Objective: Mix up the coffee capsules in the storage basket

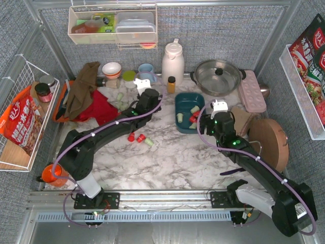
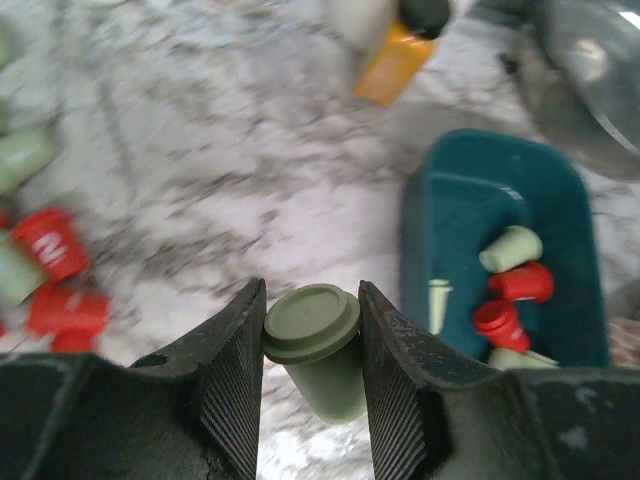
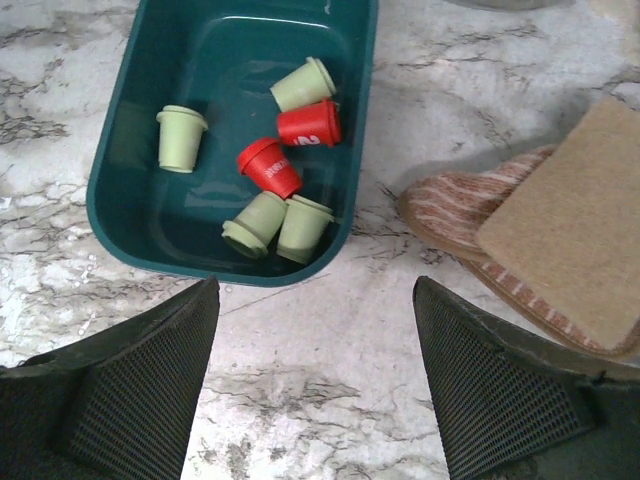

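From above, the teal storage basket sits mid-worktop, with red and green coffee capsules loose to its left.

In the left wrist view, the left pincer is clamped on a mint green capsule over the worktop, the basket to its right.

In the right wrist view, the right pincer stands apart near the basket, which holds four green and two red capsules.

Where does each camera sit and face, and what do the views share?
Top external: above, behind the arms, looking down on the table; both arms show.
Left wrist: on the left arm, facing down; left gripper holds a green capsule.
Right wrist: on the right arm, facing down at the basket; right gripper open.
All three share the basket.
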`<act>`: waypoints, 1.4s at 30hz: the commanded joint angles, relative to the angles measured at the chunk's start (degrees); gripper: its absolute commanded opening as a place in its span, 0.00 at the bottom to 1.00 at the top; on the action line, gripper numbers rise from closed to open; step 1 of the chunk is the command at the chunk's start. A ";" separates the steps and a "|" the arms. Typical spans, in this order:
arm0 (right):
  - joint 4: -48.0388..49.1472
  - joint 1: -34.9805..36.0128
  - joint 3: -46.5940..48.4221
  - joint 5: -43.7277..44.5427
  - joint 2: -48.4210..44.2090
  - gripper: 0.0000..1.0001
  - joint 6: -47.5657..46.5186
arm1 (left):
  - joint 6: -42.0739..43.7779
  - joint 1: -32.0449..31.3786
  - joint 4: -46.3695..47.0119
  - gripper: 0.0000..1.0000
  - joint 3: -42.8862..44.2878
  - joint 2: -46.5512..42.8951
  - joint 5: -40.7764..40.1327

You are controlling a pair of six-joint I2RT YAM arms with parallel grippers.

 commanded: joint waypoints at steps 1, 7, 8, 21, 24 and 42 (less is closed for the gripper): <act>3.56 -0.61 -1.43 3.52 -1.96 0.82 0.82 | 12.11 -0.42 24.09 0.38 -0.44 3.49 9.69; 4.25 -1.49 -1.86 3.04 -1.11 0.82 1.34 | 16.07 -1.40 44.49 0.38 -0.51 11.81 18.26; 4.23 -1.62 -1.83 2.94 -0.86 0.82 1.42 | 16.39 -1.72 45.38 0.38 0.39 13.93 18.89; 4.35 -2.84 -1.97 1.86 -0.29 0.82 2.30 | 20.10 -5.86 33.62 0.66 10.26 24.17 13.66; 4.34 -2.97 -1.97 1.77 -0.09 0.83 2.40 | 19.85 -5.84 31.86 0.71 9.66 22.97 12.27; 4.44 -3.32 -1.16 -1.87 1.60 0.83 1.27 | 14.81 -5.85 9.59 0.73 -12.04 -7.08 -6.01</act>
